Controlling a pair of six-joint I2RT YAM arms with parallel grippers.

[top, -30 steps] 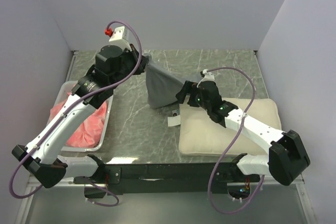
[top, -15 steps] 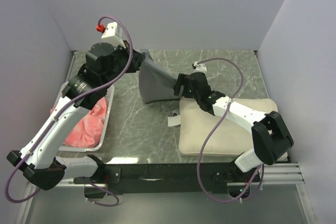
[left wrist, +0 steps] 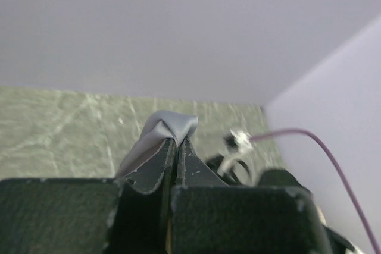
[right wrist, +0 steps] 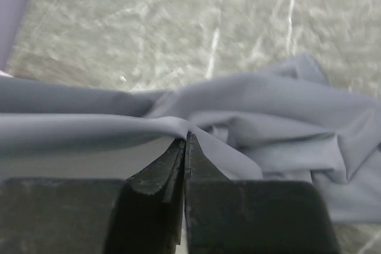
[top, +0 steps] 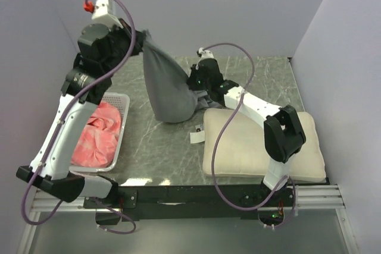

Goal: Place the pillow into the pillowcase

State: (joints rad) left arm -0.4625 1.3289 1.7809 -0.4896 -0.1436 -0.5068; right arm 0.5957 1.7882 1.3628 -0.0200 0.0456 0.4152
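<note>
The task is at an early stage: the pillow [top: 238, 150] lies flat and fully bare on the table [top: 155, 147], at the right near the front edge, and no part of it is inside the pillowcase [top: 168, 90]. The grey pillowcase hangs as a drooping sack from the raised left pincer [top: 132, 35], whose jaws are clamped shut on a bunched top corner, clearly seen in the left wrist view [left wrist: 177, 142]. Its lower end rests on the table just left of the pillow's far corner. The right pincer [top: 196, 87] is at the sack's right side, low down; in its wrist view [right wrist: 186, 138] the jaws are closed with a fold of grey fabric nipped at their tips. Left to do, by my judgement: spread the mouth open, then slide the pillow inside.
</note>
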